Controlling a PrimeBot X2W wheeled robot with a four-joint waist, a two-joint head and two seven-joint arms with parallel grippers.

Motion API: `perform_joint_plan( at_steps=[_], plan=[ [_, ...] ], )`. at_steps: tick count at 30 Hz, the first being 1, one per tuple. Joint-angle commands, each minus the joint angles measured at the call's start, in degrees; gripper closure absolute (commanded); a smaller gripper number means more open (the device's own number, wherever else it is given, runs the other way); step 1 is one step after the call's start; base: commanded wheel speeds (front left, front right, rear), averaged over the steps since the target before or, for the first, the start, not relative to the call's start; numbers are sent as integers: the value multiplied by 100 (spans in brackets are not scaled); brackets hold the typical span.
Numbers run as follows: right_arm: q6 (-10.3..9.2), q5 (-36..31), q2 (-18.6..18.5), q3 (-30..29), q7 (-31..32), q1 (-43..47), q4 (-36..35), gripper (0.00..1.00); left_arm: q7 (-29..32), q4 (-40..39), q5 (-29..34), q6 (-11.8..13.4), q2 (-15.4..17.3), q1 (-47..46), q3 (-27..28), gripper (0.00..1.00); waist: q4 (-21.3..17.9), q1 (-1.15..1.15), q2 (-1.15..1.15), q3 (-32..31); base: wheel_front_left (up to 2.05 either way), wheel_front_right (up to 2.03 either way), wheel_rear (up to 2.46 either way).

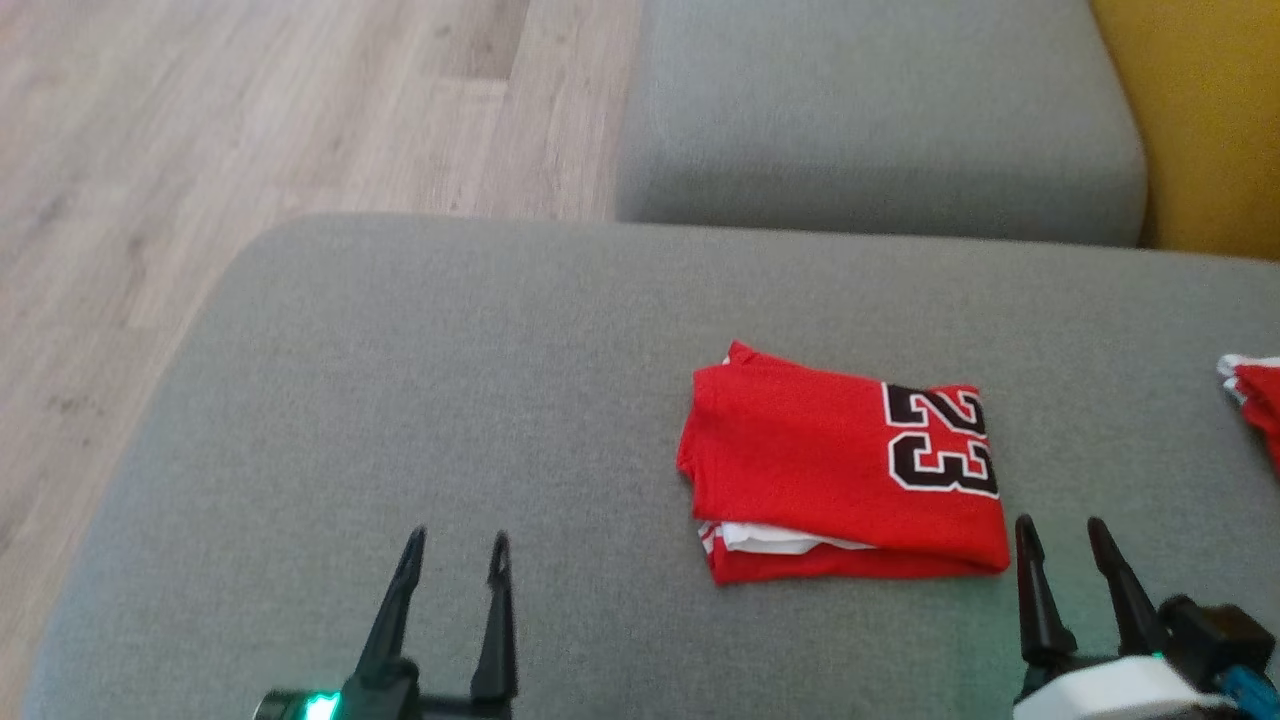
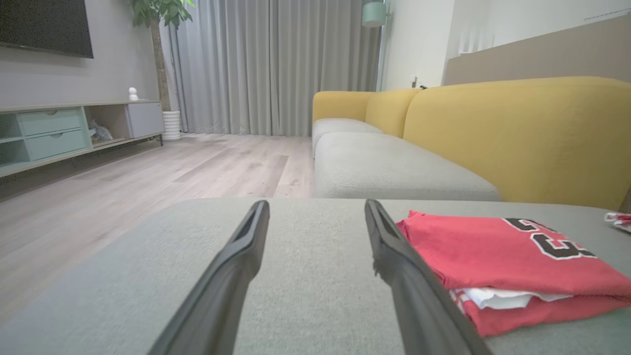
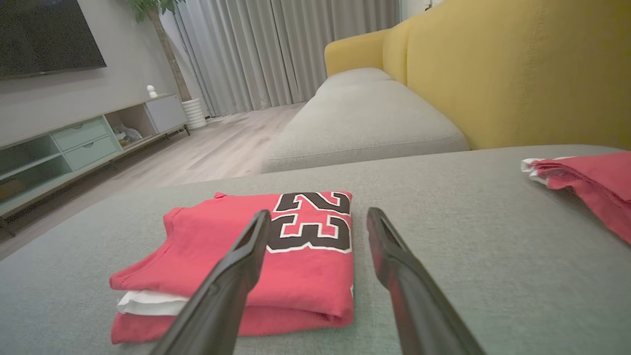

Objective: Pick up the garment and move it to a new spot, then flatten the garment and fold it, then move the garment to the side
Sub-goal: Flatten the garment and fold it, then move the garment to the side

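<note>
The garment [image 1: 840, 465] is a red jersey with a black and white "23", folded into a neat rectangle on the grey cushion [image 1: 400, 400]. A white inner layer shows at its near edge. My right gripper [image 1: 1062, 535] stands open just off the garment's near right corner, nothing between its fingers. In the right wrist view the garment [image 3: 276, 246] lies ahead and left of my right gripper [image 3: 318, 217]. My left gripper [image 1: 455, 550] is open over bare cushion, well left of the garment. In the left wrist view the garment [image 2: 498, 251] lies to the right of my left gripper [image 2: 315, 209].
A second red and white cloth [image 1: 1255, 395] lies at the cushion's right edge. Beyond is another grey seat [image 1: 870, 110] with a yellow backrest [image 1: 1200, 120]. Wooden floor [image 1: 200, 150] runs to the left of the cushion's rounded edge.
</note>
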Motion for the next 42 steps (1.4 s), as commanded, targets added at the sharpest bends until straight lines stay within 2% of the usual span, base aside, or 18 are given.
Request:
perform_joint_plan(
  at_steps=[1,12,33,42],
  plan=[
    [39,-83,-88,81,-72,-135,-211,0,-29,-127,77,39,-38,-106,243,0,-48,1,0,-117,0,0,0],
    [39,-562,16,239,-78,388,-411,0,-29,159,284,51,-6,225,497,0,-197,1,0,-482,0,0,0],
    [39,-657,150,172,-78,556,-343,0,-29,218,387,-112,-25,331,553,0,-377,1,0,-531,0,0,0],
    [39,-488,200,38,-78,48,460,0,-29,40,434,-136,-31,182,473,0,-319,1,0,-156,0,0,0]
  ],
)
